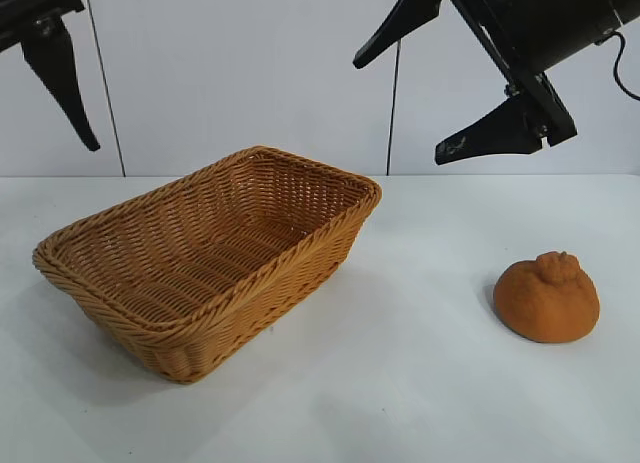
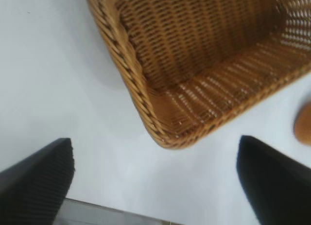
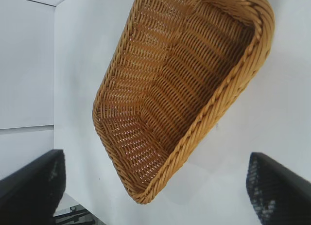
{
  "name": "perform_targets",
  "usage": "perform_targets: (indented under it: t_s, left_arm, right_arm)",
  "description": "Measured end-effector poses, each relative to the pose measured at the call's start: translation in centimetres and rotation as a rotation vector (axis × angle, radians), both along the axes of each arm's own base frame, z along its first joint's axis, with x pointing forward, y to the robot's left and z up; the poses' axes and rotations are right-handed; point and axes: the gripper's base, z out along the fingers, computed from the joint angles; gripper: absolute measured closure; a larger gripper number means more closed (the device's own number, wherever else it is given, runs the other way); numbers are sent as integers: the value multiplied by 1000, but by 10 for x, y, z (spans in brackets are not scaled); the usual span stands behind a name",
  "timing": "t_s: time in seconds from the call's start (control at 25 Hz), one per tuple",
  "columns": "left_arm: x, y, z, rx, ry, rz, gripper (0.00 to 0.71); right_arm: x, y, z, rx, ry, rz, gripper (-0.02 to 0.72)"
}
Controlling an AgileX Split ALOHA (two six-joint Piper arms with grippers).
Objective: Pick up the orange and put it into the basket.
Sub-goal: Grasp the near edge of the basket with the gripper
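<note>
Orange [image 1: 547, 296] on table [image 1: 400, 383] well apart from basket [image 1: 215, 253], both grippers' fingers released, raised clear.

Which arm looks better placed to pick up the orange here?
Right, probably. The right gripper hangs open above the table's right side, where the orange sits. The left gripper is across the basket, far left.
</note>
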Motion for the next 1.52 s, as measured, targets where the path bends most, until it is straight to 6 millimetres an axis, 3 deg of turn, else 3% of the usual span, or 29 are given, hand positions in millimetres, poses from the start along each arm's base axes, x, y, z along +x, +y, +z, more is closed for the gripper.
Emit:
perform_targets:
  t_s: [0.32,1.0,1.24,1.36,1.52]
  left_arm:
    - [21,-7,-33,-32,37,103,66]
    - [56,-18,-125,19,158,145,66]
    - [58,-19,-134,26,170,147,78]
    - [58,-19,-134,25,168,148,198]
    - [58,-19,-134,24,169,152,491]
  right_arm:
    - [0,0,0,-2,-2,-1,10]
    - [0,0,0,-3,-2,0,10]
    - [0,0,0,-3,-2,0,10]
    - [0,0,0,-3,-1,0,10]
    - [0,0,0,-3,-1,0,10]
